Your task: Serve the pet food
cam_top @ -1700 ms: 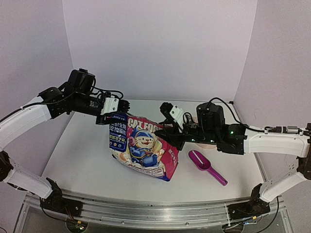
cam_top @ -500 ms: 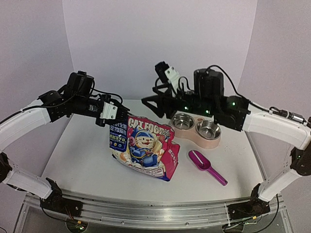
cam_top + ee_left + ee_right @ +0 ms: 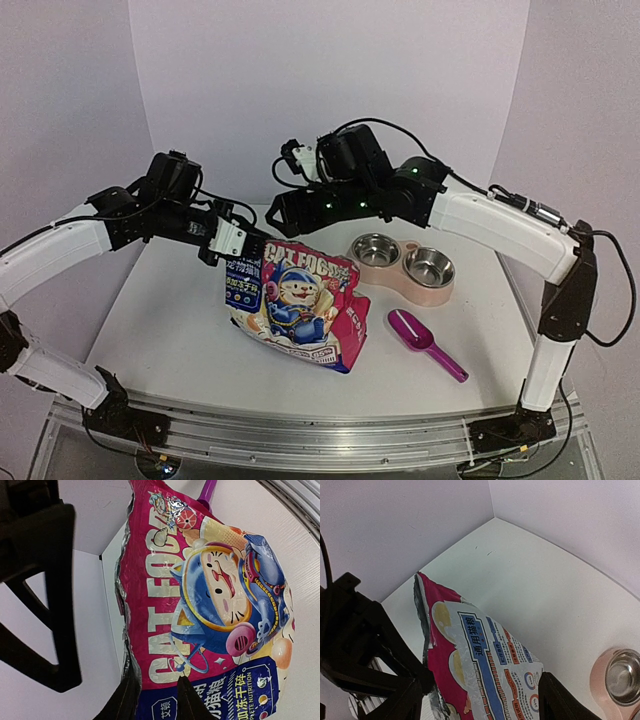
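Scoop (image 3: 427, 343) flat on table (image 3: 170, 320), front right, handle pointing toward near right edge. Cat food pouch (image 3: 297, 305) upright mid-table, just left of scoop, apart from it, cartoon-cat face toward arm bases. Left gripper (image 3: 238, 250) closing on pouch's upper left corner, fingers (image 3: 131, 697) narrow, foil edge between them. Feeder (image 3: 437, 291) behind and right of pouch, two steel bowls side by side. Right gripper (image 3: 283, 210) hovering above and behind pouch top, jaws spread wide, gripping nothing, not touching pouch.
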